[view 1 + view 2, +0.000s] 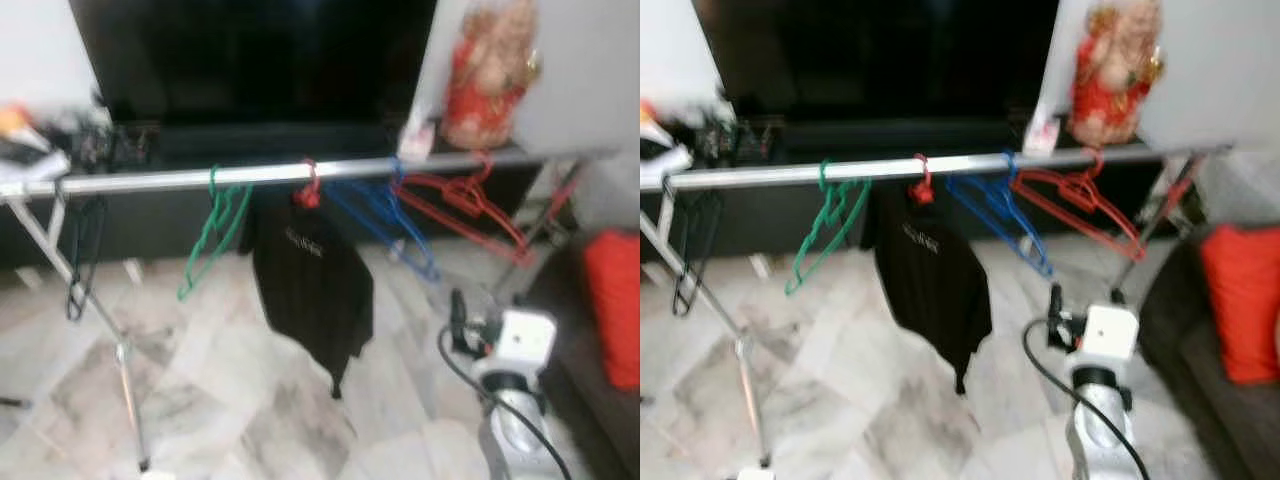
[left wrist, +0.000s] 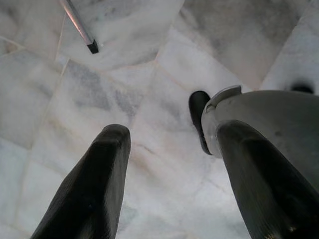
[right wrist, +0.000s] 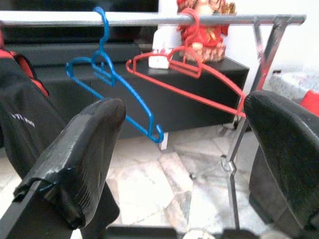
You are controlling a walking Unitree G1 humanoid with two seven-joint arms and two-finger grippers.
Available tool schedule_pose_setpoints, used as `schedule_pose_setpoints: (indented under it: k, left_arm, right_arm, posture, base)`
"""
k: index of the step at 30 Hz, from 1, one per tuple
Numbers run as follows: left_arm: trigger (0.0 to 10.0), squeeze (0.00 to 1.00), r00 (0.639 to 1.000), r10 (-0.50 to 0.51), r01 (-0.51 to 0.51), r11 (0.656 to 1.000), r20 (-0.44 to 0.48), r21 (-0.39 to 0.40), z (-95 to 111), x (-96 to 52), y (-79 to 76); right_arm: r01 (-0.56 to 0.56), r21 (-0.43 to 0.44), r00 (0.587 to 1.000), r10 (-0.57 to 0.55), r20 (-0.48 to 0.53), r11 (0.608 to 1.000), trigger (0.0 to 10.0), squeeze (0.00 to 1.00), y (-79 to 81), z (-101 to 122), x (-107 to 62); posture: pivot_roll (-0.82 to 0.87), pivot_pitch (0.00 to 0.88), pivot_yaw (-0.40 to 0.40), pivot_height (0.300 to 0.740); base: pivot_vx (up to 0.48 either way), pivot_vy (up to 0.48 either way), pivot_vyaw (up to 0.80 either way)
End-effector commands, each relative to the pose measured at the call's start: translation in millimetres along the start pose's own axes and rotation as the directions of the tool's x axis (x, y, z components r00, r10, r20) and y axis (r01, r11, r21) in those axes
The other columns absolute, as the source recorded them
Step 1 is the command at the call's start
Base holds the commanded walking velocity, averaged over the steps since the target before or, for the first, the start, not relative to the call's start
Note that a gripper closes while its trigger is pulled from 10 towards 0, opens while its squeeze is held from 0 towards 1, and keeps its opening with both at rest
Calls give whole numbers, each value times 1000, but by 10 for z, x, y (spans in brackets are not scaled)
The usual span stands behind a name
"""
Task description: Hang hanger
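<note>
The red hanger [image 3: 192,74] hung on the rail [image 3: 149,19] beside the blue hanger [image 3: 112,87]; light, stiff, slippery plastic, best gripped at its neck. Right tool [image 3: 184,149] spread wide, empty; left tool [image 2: 174,184] likewise, aimed floorward

Silver right arm [image 1: 1095,420], white wrist block, black cable, black fingers [image 3: 79,159].
</note>
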State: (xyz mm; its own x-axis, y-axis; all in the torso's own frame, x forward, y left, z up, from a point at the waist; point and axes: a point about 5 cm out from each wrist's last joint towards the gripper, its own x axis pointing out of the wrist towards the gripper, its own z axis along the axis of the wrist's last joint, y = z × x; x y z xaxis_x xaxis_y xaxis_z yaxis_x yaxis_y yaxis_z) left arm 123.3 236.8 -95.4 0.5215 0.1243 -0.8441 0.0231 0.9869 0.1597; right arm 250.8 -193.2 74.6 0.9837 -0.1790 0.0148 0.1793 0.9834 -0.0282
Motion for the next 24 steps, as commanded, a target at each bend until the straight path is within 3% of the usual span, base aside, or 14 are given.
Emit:
schedule_pose_setpoints:
  k: [1, 15, 19, 20, 21, 24]
  left_arm:
    - [10000, 0, 1000, -10, 10, 1000, -28, -4, -89, -22, -3]
    - [10000, 0, 999, 0, -1, 1000, -53, -10, -176, -54, 74]
    - [10000, 0, 998, -4, 3, 1000, -57, -13, -190, -55, 42]
    - [10000, 0, 998, -4, 3, 1000, -57, -13, -190, -55, 42]
    - [10000, 0, 998, -6, 5, 1000, -59, -13, -198, -54, 17]
    - [10000, 0, 998, -7, 6, 1000, -60, -15, -204, -54, -2]
  right_arm:
    - [7, -1, 1000, -7, -10, 1000, 10000, 0, -23, -20, 16]
    - [-9, -33, 995, 6, -103, 999, 10000, 0, -57, -272, 33]
    - [-27, -113, 969, -2, -247, 993, 10000, 0, -143, -576, 35]
    - [-27, -113, 969, -2, -247, 993, 10000, 0, -143, -576, 35]
    - [5, -93, 936, -38, -351, 996, 10000, 0, -239, -763, 9]
    - [64, -36, 886, -73, -459, 997, 10000, 0, -316, -942, -56]
  posture:
    - [-52, 0, -35, 740]
    - [-49, 0, -38, 740]
    - [-52, 0, -33, 740]
    - [-52, 0, -33, 740]
    - [-57, 0, -35, 740]
    - [-58, 0, -35, 740]
  base:
    - [-289, 0, 0]
    - [-287, 0, 0]
    - [-290, 0, 0]
    - [-292, 0, 0]
    - [-285, 0, 0]
    - [-287, 0, 0]
